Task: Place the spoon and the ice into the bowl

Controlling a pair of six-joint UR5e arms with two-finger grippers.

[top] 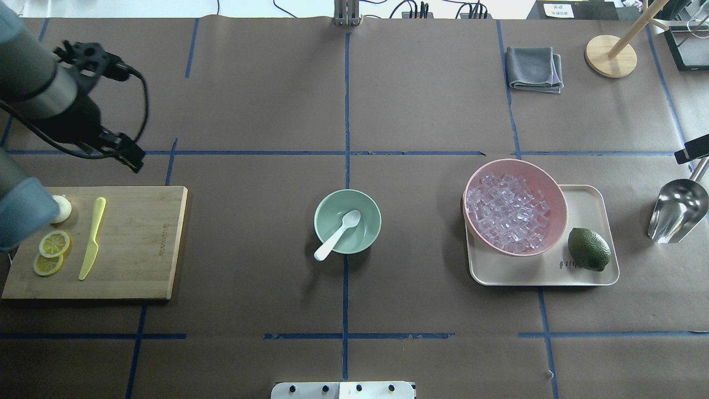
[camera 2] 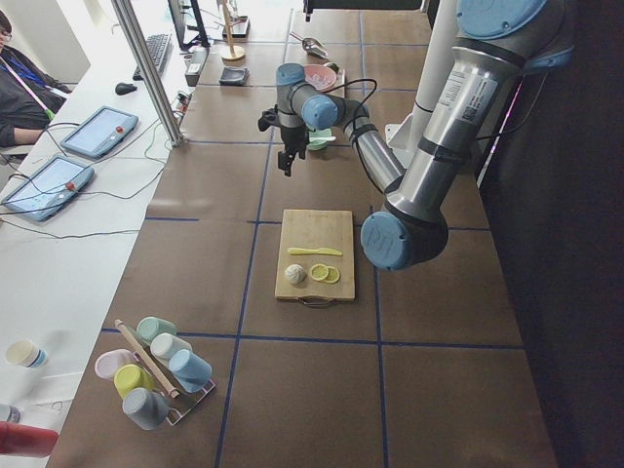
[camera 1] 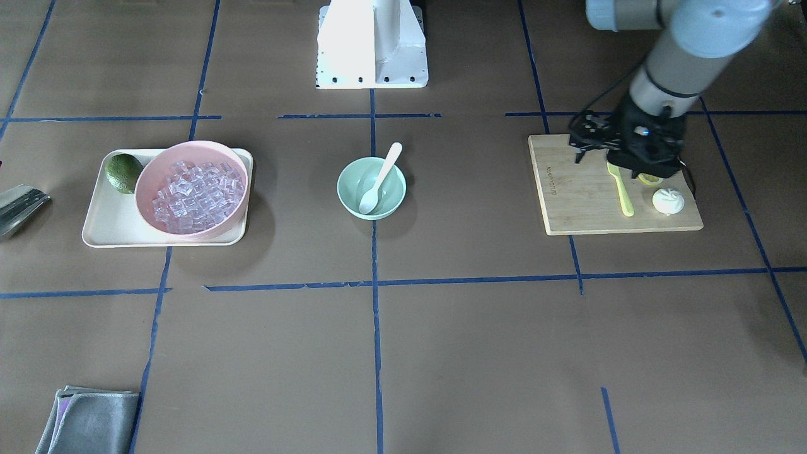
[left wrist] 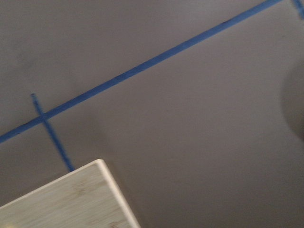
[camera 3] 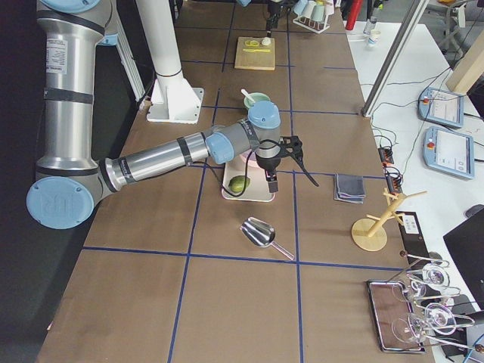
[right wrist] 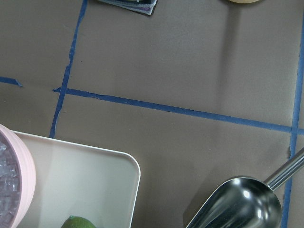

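Observation:
The white spoon (camera 1: pixel 380 180) lies in the mint-green bowl (camera 1: pixel 343 189) at the table's middle, scoop down and handle over the rim; both also show in the overhead view, spoon (top: pixel 338 234) and bowl (top: pixel 321 213). The ice (top: pixel 507 213) fills the pink bowl (top: pixel 556 188) on a cream tray (top: pixel 587 194). My left gripper (top: pixel 132 158) hangs empty above the far edge of the cutting board (top: pixel 138 244); it is open. My right gripper (top: pixel 692 148) shows only as a sliver at the view's edge, beyond the tray and above a metal scoop (top: pixel 678 210).
A dark green fruit (top: pixel 589 249) lies on the tray beside the pink bowl. The cutting board holds a yellow-green knife (top: pixel 91 238), lemon slices (top: pixel 54 244) and a white bun (camera 1: pixel 667 201). A grey cloth (top: pixel 534 68) and a wooden stand (top: pixel 609 55) are at the far right.

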